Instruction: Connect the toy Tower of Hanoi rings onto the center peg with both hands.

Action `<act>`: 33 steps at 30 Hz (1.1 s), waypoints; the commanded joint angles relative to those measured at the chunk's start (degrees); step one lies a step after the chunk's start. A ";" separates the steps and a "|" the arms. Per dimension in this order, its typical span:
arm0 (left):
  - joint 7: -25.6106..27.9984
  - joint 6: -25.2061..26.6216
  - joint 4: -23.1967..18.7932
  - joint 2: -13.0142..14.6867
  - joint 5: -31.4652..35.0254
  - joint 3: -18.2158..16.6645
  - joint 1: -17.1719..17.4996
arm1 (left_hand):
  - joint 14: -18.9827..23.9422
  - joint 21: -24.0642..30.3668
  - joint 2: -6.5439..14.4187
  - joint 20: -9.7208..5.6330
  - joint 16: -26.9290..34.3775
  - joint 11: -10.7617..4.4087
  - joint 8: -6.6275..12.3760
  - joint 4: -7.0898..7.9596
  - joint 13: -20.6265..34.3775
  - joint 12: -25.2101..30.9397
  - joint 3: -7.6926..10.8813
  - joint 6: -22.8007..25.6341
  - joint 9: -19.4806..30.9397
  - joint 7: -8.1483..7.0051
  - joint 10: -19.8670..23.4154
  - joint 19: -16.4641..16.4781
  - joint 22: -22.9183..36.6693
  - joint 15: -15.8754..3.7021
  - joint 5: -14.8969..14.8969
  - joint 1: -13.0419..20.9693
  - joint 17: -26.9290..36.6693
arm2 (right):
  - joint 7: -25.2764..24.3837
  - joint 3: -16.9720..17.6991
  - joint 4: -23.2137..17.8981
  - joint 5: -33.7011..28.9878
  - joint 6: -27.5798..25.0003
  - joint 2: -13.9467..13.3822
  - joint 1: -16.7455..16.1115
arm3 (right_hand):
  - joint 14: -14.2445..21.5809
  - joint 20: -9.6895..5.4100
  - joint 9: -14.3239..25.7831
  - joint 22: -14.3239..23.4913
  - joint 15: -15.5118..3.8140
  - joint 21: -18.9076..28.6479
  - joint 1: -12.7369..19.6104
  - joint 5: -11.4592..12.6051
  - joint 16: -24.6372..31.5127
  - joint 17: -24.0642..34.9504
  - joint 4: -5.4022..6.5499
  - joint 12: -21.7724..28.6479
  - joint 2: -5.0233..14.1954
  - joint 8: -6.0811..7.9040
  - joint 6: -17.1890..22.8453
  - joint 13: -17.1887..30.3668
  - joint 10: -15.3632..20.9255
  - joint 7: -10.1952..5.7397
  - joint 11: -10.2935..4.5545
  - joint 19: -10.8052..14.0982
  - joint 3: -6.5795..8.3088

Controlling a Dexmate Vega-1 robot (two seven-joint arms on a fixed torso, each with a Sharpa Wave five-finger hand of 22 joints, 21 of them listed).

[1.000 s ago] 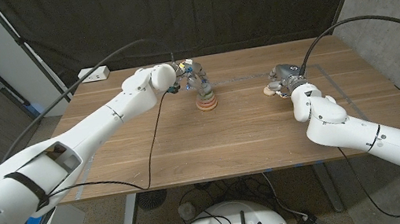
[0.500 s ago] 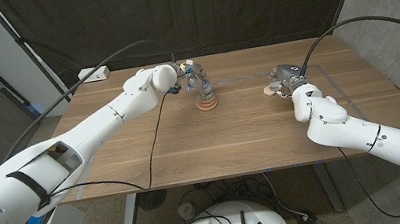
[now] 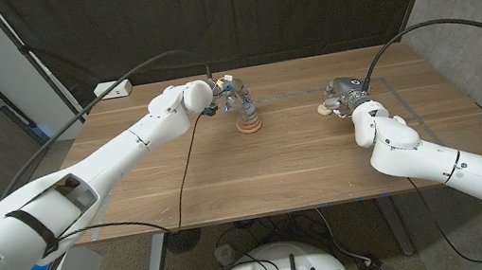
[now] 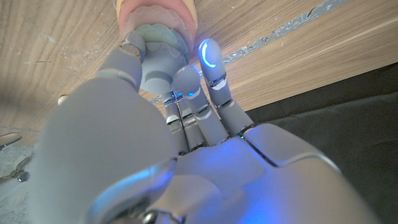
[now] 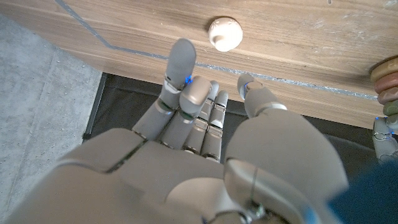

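Left hand (image 3: 233, 92) is pinching the top ring (image 4: 160, 55) onto the ring stack (image 3: 248, 122) at table's 12 o'clock, seating it on the peg | right hand (image 3: 342, 94) is waiting with fingers loosely apart beside a small pale ring (image 5: 224, 33) at 2 o'clock, likely next.

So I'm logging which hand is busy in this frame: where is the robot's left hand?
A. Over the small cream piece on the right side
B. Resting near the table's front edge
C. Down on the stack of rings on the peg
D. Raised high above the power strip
C: in the head view the left hand sits right on the ring stack, and the left wrist view shows its fingers closed around the stack's top.
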 commanded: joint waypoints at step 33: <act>-3.37 2.05 -2.32 0.81 5.95 1.95 -0.71 | -2.18 -1.16 -2.66 -5.59 -3.93 -4.16 -2.78 1.89 5.49 -1.60 -3.46 -10.36 -0.39 0.72 -7.21 -1.64 -2.00 0.11 -0.33 -5.52 -4.98 | -0.13 0.15 -0.91 0.07 -0.44 -0.42 -0.46 | -0.23 -1.19 0.29 0.18 -0.13 -0.37 -0.51 0.25 -0.20 -0.14 -0.14 -0.12 0.26 0.16 0.96 0.48 1.00 0.05 -0.03 0.59 0.60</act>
